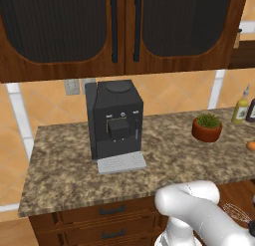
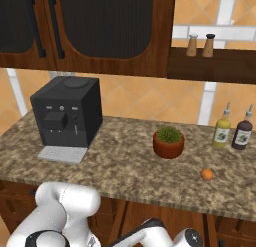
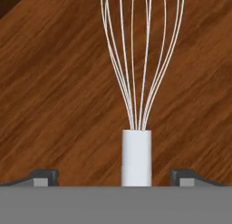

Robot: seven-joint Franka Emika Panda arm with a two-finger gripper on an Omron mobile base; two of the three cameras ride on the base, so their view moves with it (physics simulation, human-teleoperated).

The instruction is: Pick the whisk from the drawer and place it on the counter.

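Note:
The whisk [image 3: 137,162] lies on the wooden floor of the drawer [image 3: 54,105], its white handle pointing toward me and its thin wire loops fanning away. My gripper [image 3: 118,177] is open and straddles the handle, one dark fingertip on each side with a clear gap to it. In the left base view the whisk's wire loops [image 1: 236,213] peek out low at the right, below the counter edge and beside my white arm. The speckled granite counter [image 1: 64,165] [image 2: 125,171] spans the scene above the drawers.
A black coffee machine [image 1: 115,121] [image 2: 66,116] stands on the counter. A potted plant [image 1: 207,127] [image 2: 169,141], two bottles [image 2: 232,128] and a small orange [image 2: 207,174] sit to its right. Dark wall cabinets [image 1: 114,31] hang overhead. Shut drawers [image 1: 112,210] sit under the counter's left.

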